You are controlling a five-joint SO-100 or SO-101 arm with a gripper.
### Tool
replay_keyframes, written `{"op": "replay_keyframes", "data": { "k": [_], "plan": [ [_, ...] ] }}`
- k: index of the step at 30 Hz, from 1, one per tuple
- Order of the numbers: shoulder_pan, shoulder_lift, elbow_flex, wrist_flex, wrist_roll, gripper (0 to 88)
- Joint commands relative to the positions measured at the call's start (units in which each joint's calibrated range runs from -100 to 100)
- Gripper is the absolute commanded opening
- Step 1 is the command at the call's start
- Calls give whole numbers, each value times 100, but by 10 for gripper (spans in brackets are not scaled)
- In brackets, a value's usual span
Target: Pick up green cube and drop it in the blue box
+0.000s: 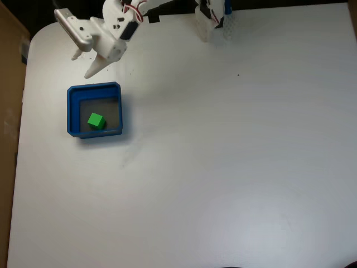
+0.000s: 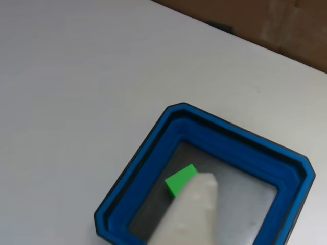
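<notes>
The green cube lies on the grey floor of the blue box, a little left of its middle, with nothing holding it. My white gripper hangs open just beyond the box's far wall, fingers pointing down and left, apart from the cube. In the other view the cube sits inside the box, and one white finger reaches in from the bottom edge and covers part of the cube's lower right side.
The arm's base stands at the table's far edge. Brown cardboard lines the table's left side and shows again as cardboard beyond the table. White tabletop spreads right of and in front of the box.
</notes>
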Motion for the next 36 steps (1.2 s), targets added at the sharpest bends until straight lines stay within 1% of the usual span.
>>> {"op": "replay_keyframes", "data": {
  "k": [1, 5, 8, 18, 23, 25, 36],
  "plan": [
    [12, -1636, 1384, -75, 15, 267],
    [12, -2681, 2522, -84, 15, 264],
    [12, -3400, 3262, -84, 15, 245],
    [12, -5832, 5629, -84, 15, 106],
    [12, -6969, 6623, -84, 15, 19],
    [12, -7353, 7066, -84, 15, 3],
    [-3, -9526, 9405, -166, 5, 3]
  ]
}}
